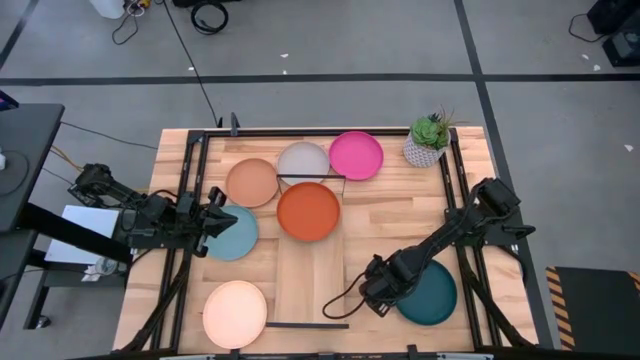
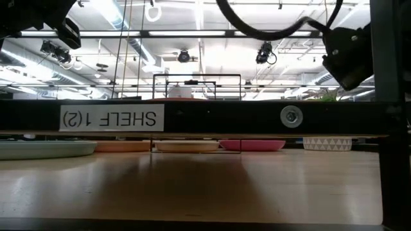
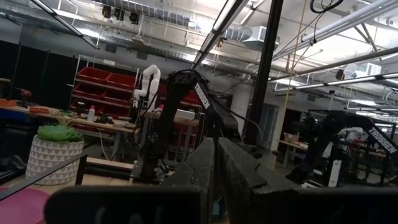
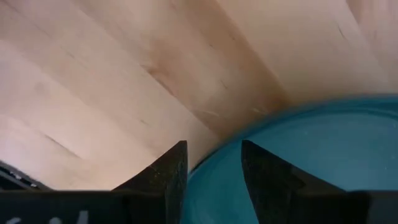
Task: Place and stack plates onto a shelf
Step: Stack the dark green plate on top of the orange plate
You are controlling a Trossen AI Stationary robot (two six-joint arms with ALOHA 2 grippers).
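The shelf [image 1: 310,270] is a long light-wood board with black bars at its ends, and the orange plate [image 1: 308,211] lies on its far end. Tan [image 1: 252,182], grey [image 1: 303,160], magenta [image 1: 356,155], light teal [image 1: 235,235] and peach [image 1: 235,313] plates lie flat on the table. No blue plate shows. My right gripper [image 1: 372,297] is open at the left rim of the dark teal plate [image 1: 432,292]. One finger is over the wood and one over the plate. My left gripper [image 1: 213,222] is shut, raised beside the light teal plate. My right gripper [image 4: 213,152] straddles the dark teal plate's rim [image 4: 231,140] from above, one finger [image 4: 166,171] outside over the table and one [image 4: 264,171] over the plate's inside. Whether either finger touches the plate, I cannot tell. The plate lies flat on the table.
A potted green plant [image 1: 430,140] stands at the table's far right corner. Black frame rails [image 1: 185,200] run along the table's left and right sides. Bare shelf board lies between the orange plate and the near end bar [image 1: 308,325].
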